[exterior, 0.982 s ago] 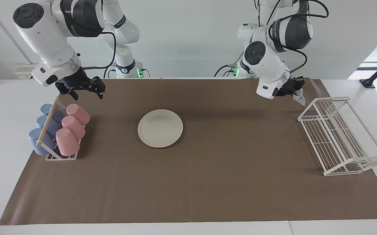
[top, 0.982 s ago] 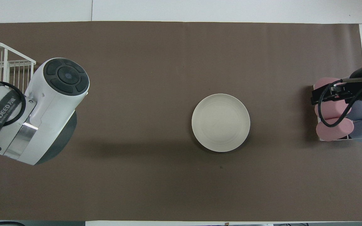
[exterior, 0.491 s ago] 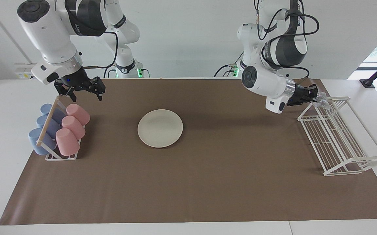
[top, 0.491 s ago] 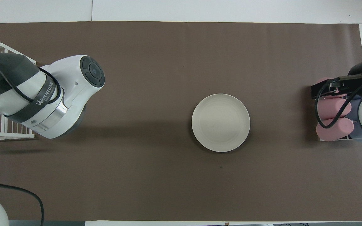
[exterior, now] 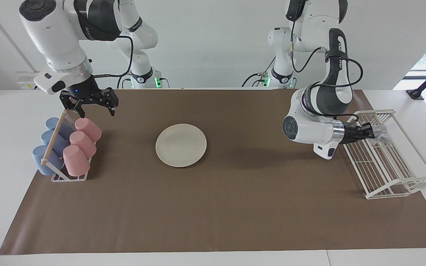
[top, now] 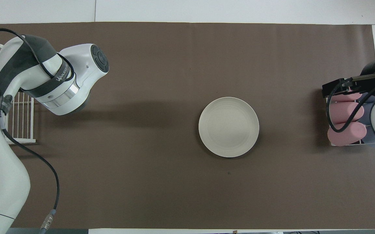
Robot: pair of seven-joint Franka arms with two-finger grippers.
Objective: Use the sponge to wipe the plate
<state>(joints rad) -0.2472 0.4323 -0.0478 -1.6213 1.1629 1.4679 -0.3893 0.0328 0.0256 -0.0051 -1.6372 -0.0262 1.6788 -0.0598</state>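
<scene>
Swung down at frame right, left hand [exterior: 371, 132] pinching sponge [exterior: 380, 131] over white wire rack [exterior: 390, 173]; right hand [exterior: 94, 106] spread above cup rack [exterior: 56, 162]; plate [exterior: 181, 145] centre.

"WANJEED" in white letters on a dark band around the left arm [top: 56, 81] near its wrist, "FRANKA" partly readable down the same arm's dark upper link, no other legible text

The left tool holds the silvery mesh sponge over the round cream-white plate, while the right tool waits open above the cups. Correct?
Not quite. In the facing view the left tool holds the silvery mesh sponge over the white wire rack, not the round cream-white plate. The rest stands.
</scene>
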